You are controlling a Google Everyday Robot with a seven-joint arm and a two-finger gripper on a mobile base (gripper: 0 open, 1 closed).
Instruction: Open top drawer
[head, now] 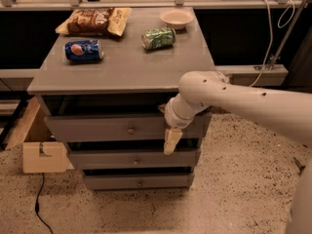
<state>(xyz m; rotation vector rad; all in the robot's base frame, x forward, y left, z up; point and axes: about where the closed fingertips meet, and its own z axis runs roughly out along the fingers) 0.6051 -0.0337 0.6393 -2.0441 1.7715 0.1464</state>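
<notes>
Cabinet (122, 67) top drawer (92, 128) knob (130, 129) lies left of jaws.

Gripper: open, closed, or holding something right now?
Gripper: open. It hangs pointing down in front of the top drawer, right of its knob, not on it.

Dim lt; tool (169, 141) by top drawer (97, 128)

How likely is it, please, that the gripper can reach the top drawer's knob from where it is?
Probably yes: the gripper hangs by the lower edge of the top drawer, just right of its brass knob, with nothing between them.
</notes>
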